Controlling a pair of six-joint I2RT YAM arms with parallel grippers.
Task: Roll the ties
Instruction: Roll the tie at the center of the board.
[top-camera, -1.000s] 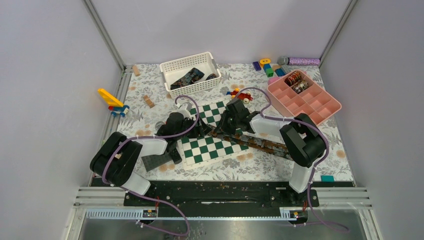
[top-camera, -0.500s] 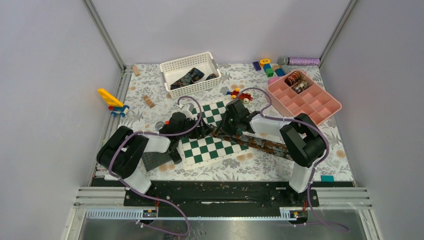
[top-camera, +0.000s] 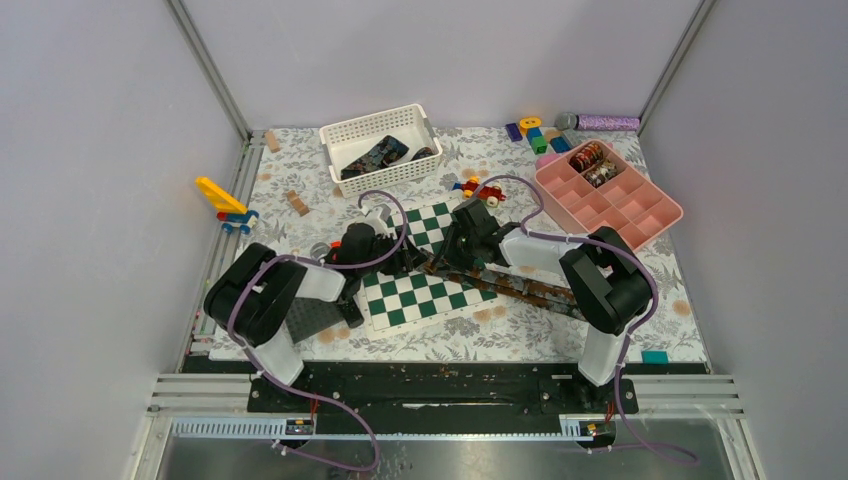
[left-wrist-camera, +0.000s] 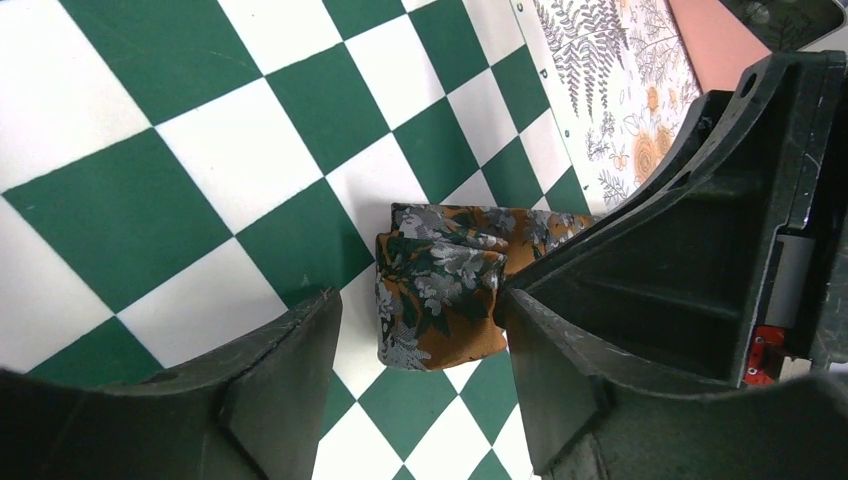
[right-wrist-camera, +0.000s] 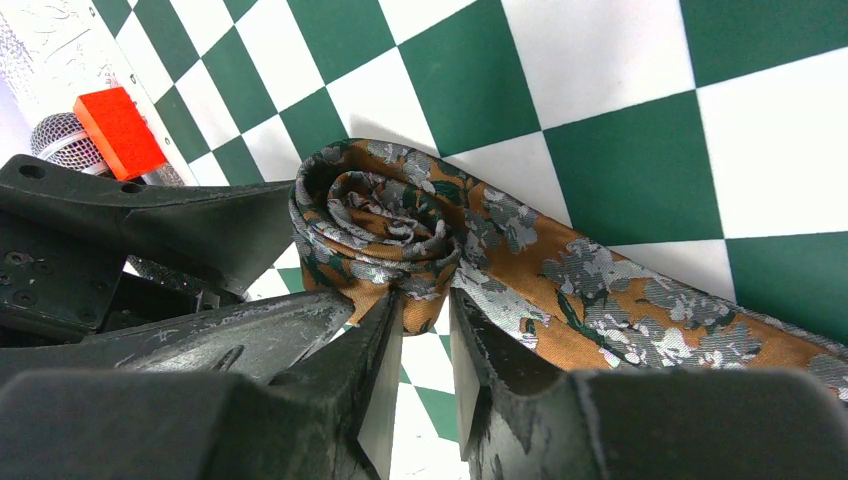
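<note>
A brown-rust flowered tie (top-camera: 540, 293) lies across the green-and-white chessboard (top-camera: 420, 295). Its left end is rolled into a small coil (right-wrist-camera: 375, 215); the rest runs off to the right as a flat strip (right-wrist-camera: 620, 300). My right gripper (right-wrist-camera: 425, 310) is shut on the coil's lower edge. My left gripper (left-wrist-camera: 420, 330) is open, one finger on each side of the coil (left-wrist-camera: 440, 290), the right finger close against it. Both grippers meet at mid-board, left (top-camera: 405, 262) and right (top-camera: 440, 262). Dark ties (top-camera: 375, 157) lie in the white basket (top-camera: 366, 122). Rolled coils (top-camera: 588, 156) sit in the pink tray (top-camera: 640, 215).
A red toy car (top-camera: 482, 190) sits just behind the board. A yellow toy (top-camera: 222, 200) and wooden blocks (top-camera: 297, 203) are at the left. Coloured blocks (top-camera: 535, 133) and a purple roller (top-camera: 605, 122) are at the back right. A dark grey plate (top-camera: 310, 320) lies beside the board's left edge.
My left arm's elbow has swung right and toward the board; its gripper stays at the coil. The right arm and the tie have not visibly moved.
</note>
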